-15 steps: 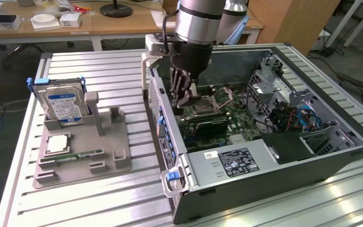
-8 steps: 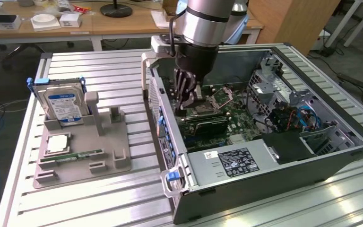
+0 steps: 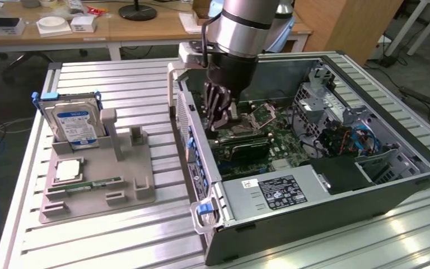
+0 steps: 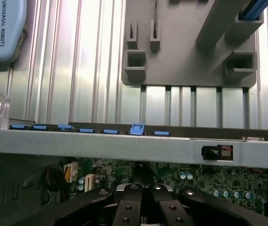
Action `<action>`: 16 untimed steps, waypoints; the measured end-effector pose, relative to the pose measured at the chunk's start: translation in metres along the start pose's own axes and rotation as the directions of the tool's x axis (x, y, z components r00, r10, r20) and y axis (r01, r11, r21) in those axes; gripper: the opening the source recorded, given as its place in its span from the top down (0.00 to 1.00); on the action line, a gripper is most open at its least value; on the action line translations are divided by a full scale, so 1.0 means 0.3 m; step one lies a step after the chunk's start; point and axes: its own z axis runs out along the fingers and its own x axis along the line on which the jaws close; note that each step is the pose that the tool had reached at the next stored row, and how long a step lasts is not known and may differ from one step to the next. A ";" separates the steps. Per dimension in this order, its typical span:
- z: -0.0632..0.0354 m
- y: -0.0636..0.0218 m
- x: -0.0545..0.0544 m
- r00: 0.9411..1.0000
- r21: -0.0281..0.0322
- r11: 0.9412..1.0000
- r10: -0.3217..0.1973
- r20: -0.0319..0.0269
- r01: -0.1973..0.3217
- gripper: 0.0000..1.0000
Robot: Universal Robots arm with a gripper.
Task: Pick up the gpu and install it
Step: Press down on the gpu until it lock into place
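Note:
The gpu [image 3: 243, 148], a thin dark card, stands on edge on the motherboard inside the open computer case [image 3: 312, 224]. My gripper [image 3: 216, 126] reaches down into the case, just above the card's end by the case's side wall. Its fingers are shut together. I cannot tell whether they touch the card. In the wrist view the shut gripper [image 4: 144, 190] hangs over the green motherboard [image 4: 209, 181], behind the case's grey wall [image 4: 124, 146].
A grey parts holder [image 3: 136, 185] sits on the slatted table at the exterior view's left, carrying a hard drive [image 3: 76, 123], a processor chip [image 3: 67, 169] and a green memory stick [image 3: 88, 185]. The power supply [image 3: 275, 191] and drive cages [image 3: 327, 106] crowd the case.

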 end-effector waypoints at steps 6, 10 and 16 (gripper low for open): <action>0.004 0.003 -0.001 1.000 -0.004 1.000 -0.001 0.000 0.001 0.90; 0.007 0.012 -0.001 1.000 -0.004 1.000 -0.001 0.000 0.001 0.90; 0.011 0.013 -0.001 1.000 -0.005 1.000 -0.001 0.000 0.001 0.90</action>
